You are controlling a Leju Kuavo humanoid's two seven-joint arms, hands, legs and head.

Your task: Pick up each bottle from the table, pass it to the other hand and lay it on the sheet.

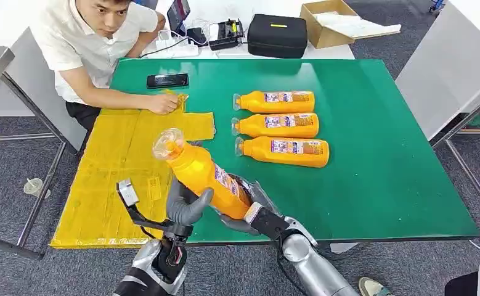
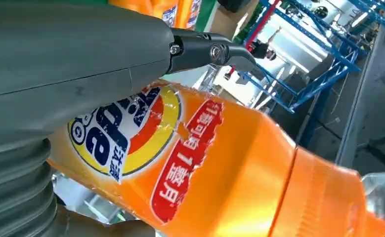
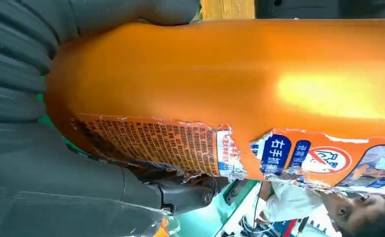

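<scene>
Handover is what I'm judging this to be: both robot hands are gripping one orange bottle [image 1: 202, 174] above the worktop's [image 1: 379, 154] front edge, right robot hand [image 1: 249, 206] at its base, left robot hand [image 1: 187, 205] around its middle. Three bottles [image 1: 280, 127] are lying untouched; the yellow sheet [image 1: 117, 179] is holding none.

floor: grey carpet [image 1: 385, 265] | table: green top [image 1: 373, 123], centre | white table [image 1: 268, 52] at 12 o'clock | blue steel racking [image 2: 319, 74] | metal frame legs [image 1: 37, 203] at 9 o'clock
</scene>
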